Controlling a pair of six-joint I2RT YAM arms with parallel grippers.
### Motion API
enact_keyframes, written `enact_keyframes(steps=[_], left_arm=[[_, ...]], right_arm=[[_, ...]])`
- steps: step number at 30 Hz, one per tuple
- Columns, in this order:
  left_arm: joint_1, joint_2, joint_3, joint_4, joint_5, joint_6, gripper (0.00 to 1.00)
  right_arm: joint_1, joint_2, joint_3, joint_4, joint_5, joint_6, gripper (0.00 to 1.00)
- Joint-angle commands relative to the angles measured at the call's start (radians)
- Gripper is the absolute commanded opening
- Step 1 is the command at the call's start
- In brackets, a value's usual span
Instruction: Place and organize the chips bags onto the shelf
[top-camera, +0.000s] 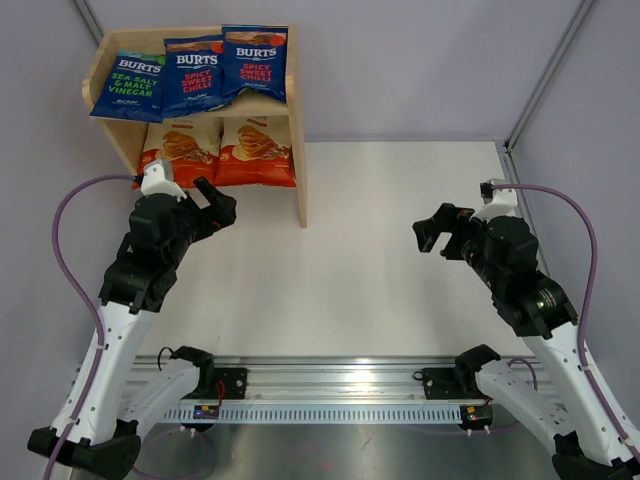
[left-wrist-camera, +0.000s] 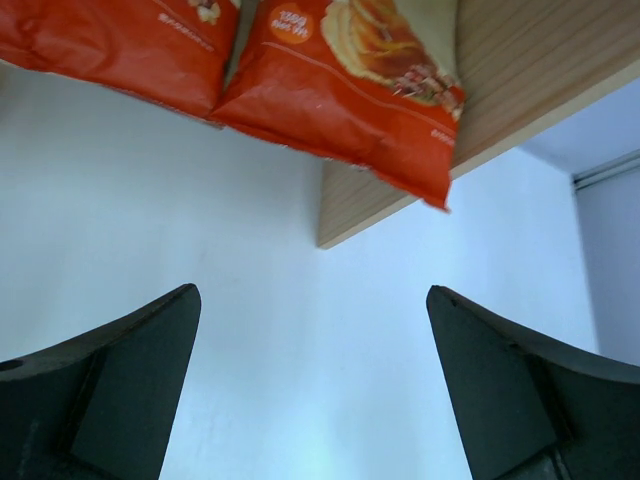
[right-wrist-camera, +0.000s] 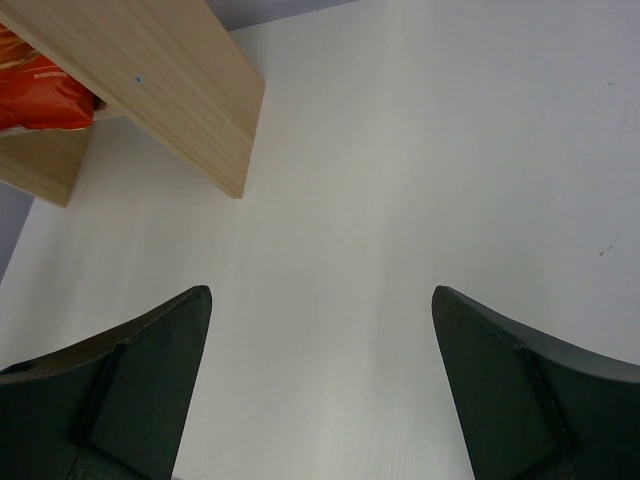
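Standing on the two-tier light wooden shelf (top-camera: 299, 170), three dark blue foil chips bags (top-camera: 195, 75) are seen above two cream-and-orange bags (top-camera: 257, 150); the left gripper (top-camera: 218, 207) and right gripper (top-camera: 434, 232) are held wide open, empty.

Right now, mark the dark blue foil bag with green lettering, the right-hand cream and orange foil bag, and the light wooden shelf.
dark blue green-lettered bag (top-camera: 128, 84): top view, green lettering.
right-hand cream and orange bag (top-camera: 255, 148): top view, chip picture.
light wooden shelf (top-camera: 298, 180): top view, right side panel.

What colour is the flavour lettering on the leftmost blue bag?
Green, on the leftmost blue bag; it shows best in the top external view.
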Motion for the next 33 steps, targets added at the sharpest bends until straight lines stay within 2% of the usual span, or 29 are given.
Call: enact_keyframes(steps=[1,4,8,12,15,20,26,33], left_arm=[[0.001,-0.019,0.07,-0.18,-0.073,0.216,0.99],[0.001,-0.077,0.035,-0.237,-0.093,0.3,0.99],[-0.001,-0.207,-0.078,-0.203,-0.024,0.415,0.99],[-0.004,-0.364,-0.224,-0.108,0.063,0.425,0.99],[-0.004,-0.445,-0.322,-0.071,-0.012,0.414,0.99],[-0.004,-0.528,-0.341,-0.068,-0.058,0.406,0.99],[-0.004,-0.556,-0.356,-0.076,-0.067,0.4,0.99],[-0.004,-0.602,-0.37,-0.07,-0.067,0.4,0.99]], right_arm=[[0.002,0.012,0.05,-0.051,0.09,-0.064,0.99],[0.003,0.014,0.057,-0.091,0.101,-0.096,0.99],[0.002,0.003,0.079,-0.14,0.149,-0.134,0.99],[0.002,-0.02,0.084,-0.188,0.236,-0.153,0.99],[0.002,-0.055,0.067,-0.187,0.2,-0.134,1.0],[0.002,-0.11,-0.008,-0.147,0.164,-0.13,0.99],[0.002,-0.156,-0.083,-0.07,0.15,-0.133,0.99],[0.002,-0.149,-0.091,-0.055,0.157,-0.102,0.99]])
